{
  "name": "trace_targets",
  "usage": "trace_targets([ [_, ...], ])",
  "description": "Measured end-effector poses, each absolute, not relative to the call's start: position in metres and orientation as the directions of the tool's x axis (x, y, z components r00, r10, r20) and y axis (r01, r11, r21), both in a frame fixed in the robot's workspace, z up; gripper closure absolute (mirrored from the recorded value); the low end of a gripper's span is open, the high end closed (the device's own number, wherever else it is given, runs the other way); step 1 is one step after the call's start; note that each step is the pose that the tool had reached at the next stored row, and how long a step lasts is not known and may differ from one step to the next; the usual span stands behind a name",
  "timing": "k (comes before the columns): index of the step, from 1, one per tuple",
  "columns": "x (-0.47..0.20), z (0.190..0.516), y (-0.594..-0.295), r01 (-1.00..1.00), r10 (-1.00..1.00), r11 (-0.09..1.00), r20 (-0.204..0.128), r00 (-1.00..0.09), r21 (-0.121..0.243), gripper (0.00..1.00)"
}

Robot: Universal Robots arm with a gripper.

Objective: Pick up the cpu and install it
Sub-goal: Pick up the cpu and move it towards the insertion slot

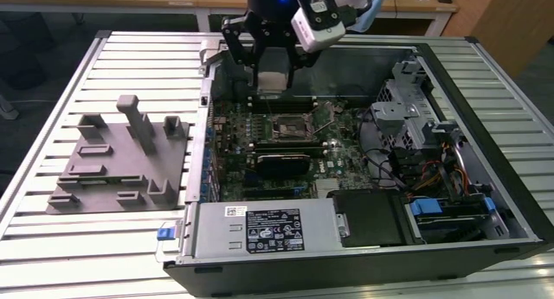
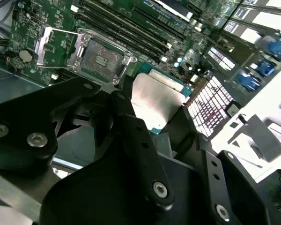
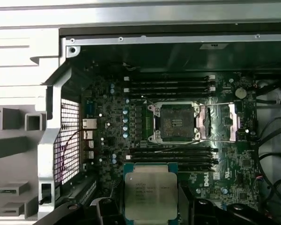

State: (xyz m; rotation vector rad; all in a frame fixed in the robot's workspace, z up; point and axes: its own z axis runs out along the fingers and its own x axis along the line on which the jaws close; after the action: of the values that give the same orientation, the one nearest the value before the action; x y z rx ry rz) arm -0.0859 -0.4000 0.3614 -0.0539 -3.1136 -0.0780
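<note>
The cpu, a flat square chip with a pale silvery top and a teal rim, hangs in my gripper, whose black fingers are shut on its edges. In the second wrist view the cpu sits between the two black fingers. I hold it above the open computer case, over the far part of the motherboard. The cpu socket lies open with its metal latch frame swung aside. In the exterior view the socket is a little nearer than the gripper.
The open computer case rests on a slatted metal table. A grey plastic tray with upright posts stands to the exterior view's left of the case. Memory slots flank the socket. Drive cages and cables fill the case's right side.
</note>
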Motion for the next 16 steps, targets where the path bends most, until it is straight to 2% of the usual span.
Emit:
trace_targets([
  [16,-0.063,0.332,-0.393,0.035,0.034,0.998,0.028,-0.999,0.05,0.46],
])
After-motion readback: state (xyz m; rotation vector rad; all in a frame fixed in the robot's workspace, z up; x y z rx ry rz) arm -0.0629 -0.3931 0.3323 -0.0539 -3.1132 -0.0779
